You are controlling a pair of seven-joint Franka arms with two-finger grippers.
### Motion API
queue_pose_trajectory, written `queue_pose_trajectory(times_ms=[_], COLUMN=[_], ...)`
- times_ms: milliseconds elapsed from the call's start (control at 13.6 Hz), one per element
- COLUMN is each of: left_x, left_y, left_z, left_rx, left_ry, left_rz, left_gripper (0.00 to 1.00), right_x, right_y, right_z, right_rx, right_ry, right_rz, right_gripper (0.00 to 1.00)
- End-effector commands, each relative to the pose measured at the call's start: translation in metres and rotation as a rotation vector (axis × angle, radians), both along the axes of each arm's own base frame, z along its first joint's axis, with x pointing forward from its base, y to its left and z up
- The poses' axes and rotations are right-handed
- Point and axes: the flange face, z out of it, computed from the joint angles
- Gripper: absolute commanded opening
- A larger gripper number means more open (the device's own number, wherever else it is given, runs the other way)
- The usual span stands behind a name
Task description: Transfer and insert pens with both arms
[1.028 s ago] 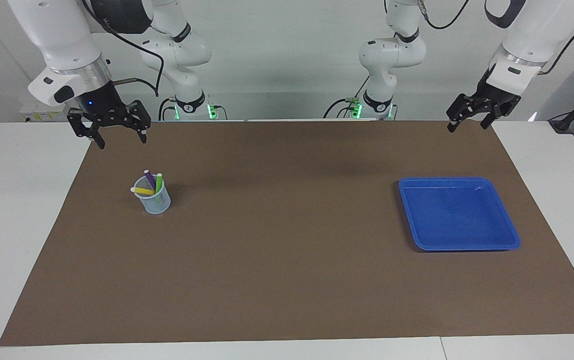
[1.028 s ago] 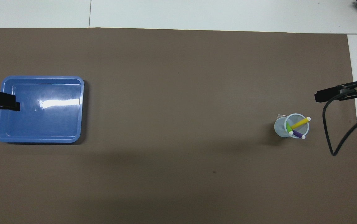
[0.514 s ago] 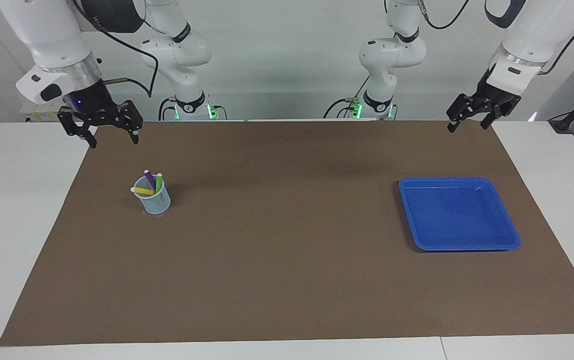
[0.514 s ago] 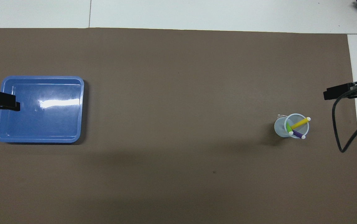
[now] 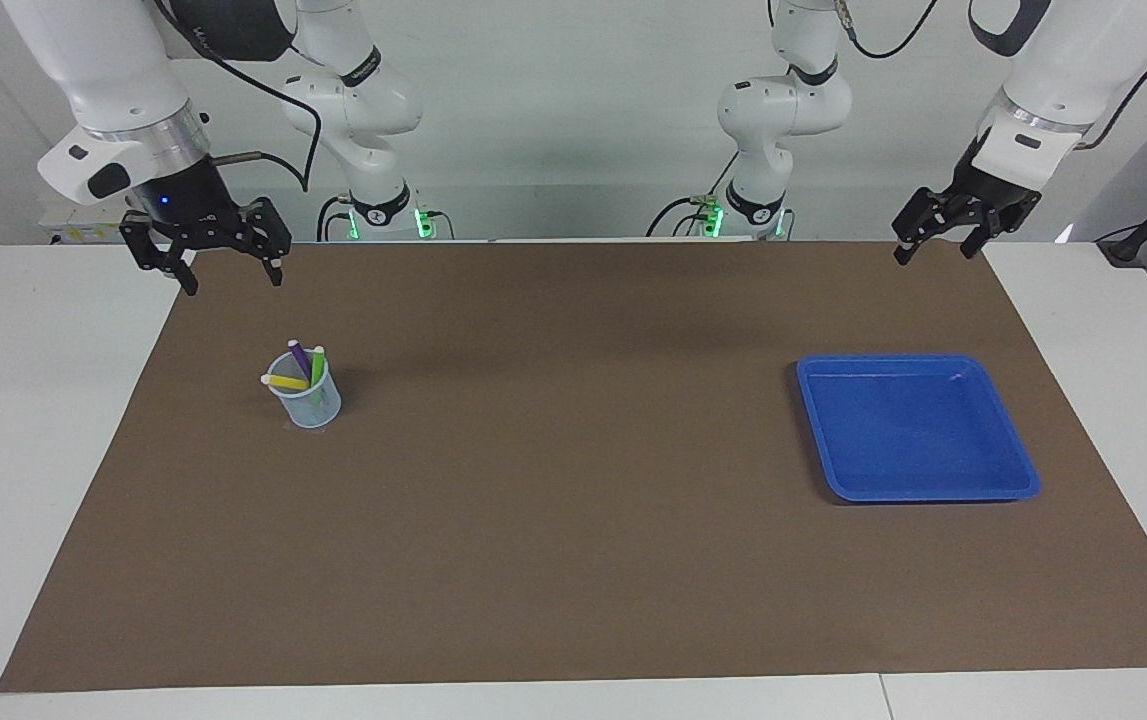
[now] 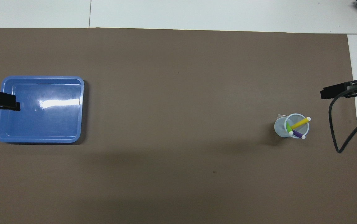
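Note:
Three pens stand in a clear cup (image 5: pixel 311 405) toward the right arm's end of the table: a yellow pen (image 5: pixel 286 381), a purple pen (image 5: pixel 301 358) and a green pen (image 5: pixel 317 366), pale caps up. The overhead view shows the cup (image 6: pixel 279 127) with the yellow pen (image 6: pixel 299 123), purple pen (image 6: pixel 297 134) and green pen (image 6: pixel 288 127). My right gripper (image 5: pixel 233 284) hangs open and empty over the mat's corner, apart from the cup; it also shows in the overhead view (image 6: pixel 324 93). My left gripper (image 5: pixel 936 255) waits open and empty above the other end; it also shows in the overhead view (image 6: pixel 13 105).
An empty blue tray (image 5: pixel 933 491) lies on the brown mat toward the left arm's end, also in the overhead view (image 6: pixel 38 77). Two smaller white arm bases with green lights (image 5: pixel 383 215) stand at the robots' edge. A black cable (image 6: pixel 337 146) hangs from the right arm.
My right gripper drew away from the cup toward the table's end, then came back slightly. The left arm, pens, cup and tray have not moved.

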Motion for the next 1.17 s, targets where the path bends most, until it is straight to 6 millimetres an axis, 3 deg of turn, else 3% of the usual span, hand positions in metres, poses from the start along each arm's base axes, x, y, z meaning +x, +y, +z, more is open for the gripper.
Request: queue_pose_trajectory(times_ms=[0,294,441,1101], left_x=[-0.0025,-0.0021,-0.0016,-0.0011], left_y=[0.0013,0.0005,0.0005,0.0006], left_z=[0.0044,0.0036,0.0028,0.0020], left_rx=[-0.010,-0.010,-0.010,-0.010], left_ry=[-0.003,-0.002,0.000,0.001], left_rz=[-0.005,-0.006,-0.006,-0.006], left_gripper=[1.00,1.00,1.00,1.00], right_x=[0.0021,-0.0005,-0.0027,-0.0009], right_y=[-0.0023,-0.0016,-0.0016,0.0010], right_z=[0.0020,0.0010,0.0105,0.0022], right_rx=[-0.005,-0.006,-0.006,-0.004], right_ry=[0.020,0.043,0.042,0.048], right_rz=[-0.024,-0.040,-0.040,-0.068], right_gripper=[1.00,1.00,1.00,1.00])
